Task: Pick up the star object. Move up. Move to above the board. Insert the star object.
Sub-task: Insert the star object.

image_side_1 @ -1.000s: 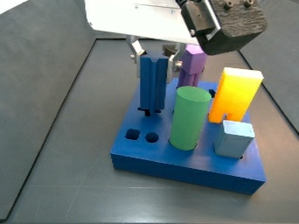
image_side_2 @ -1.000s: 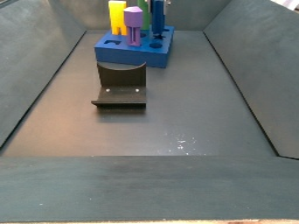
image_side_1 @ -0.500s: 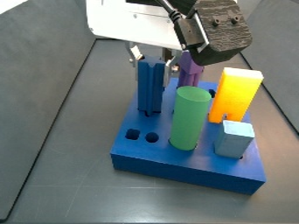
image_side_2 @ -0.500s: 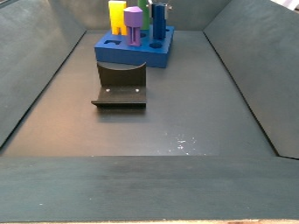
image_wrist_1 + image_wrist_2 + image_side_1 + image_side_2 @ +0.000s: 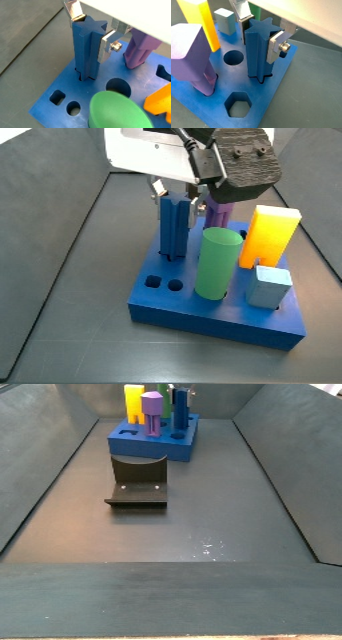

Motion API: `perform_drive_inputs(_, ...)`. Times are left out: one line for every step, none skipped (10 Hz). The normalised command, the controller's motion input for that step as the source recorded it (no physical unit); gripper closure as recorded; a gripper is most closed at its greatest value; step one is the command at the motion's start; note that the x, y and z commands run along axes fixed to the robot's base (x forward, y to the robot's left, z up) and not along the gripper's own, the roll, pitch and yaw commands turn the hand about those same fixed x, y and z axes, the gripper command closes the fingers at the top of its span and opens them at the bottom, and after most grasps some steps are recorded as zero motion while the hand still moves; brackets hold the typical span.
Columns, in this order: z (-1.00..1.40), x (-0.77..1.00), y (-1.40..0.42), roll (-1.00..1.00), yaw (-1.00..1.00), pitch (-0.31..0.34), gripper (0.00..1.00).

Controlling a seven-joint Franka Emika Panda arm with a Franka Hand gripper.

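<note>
**A:** Status on the star object?

**B:** The star object (image 5: 85, 52) is standing upright in the board (image 5: 63, 86), its foot sitting down in a star-shaped hole. Same in a side view: star object (image 5: 173, 225), board (image 5: 167, 308).

**A:** And your hand?

**B:** My gripper (image 5: 91, 31) is straddling the top of the post. Fingers (image 5: 276, 46) are sitting against its sides, so I'm clamping it; jaws are standing narrow, closed on the post.

**A:** Neighbours?

**B:** Purple peg (image 5: 190, 55) is standing in the board beside it, the green cylinder (image 5: 217, 262) is near the front, the yellow block (image 5: 270, 233) and the pale-blue cube (image 5: 269, 285) on the far side. Round hole (image 5: 234, 57) and hexagon hole (image 5: 239, 104) are lying open. Fixture (image 5: 138, 482) is sitting on the floor, well apart from the board.
</note>
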Motion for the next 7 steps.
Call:
perform_drive_inputs(-0.54, 0.00, 0.00, 0.05, -0.29, -0.004, 1.00)
perform_drive_inputs(-0.53, -0.09, 0.00, 0.08, -0.17, 0.000, 1.00)
perform_drive_inputs(-0.59, -0.17, -0.01, 0.14, -0.04, 0.000, 1.00)
perform_drive_inputs(-0.77, -0.21, -0.06, 0.21, 0.00, 0.000, 1.00)
perform_drive_inputs(-0.94, -0.17, -0.06, 0.19, 0.00, 0.000, 1.00)
perform_drive_inputs(-1.00, -0.11, -0.06, 0.14, 0.00, 0.000, 1.00)
perform_drive_inputs(-0.97, 0.00, -0.03, 0.08, -0.01, -0.010, 1.00)
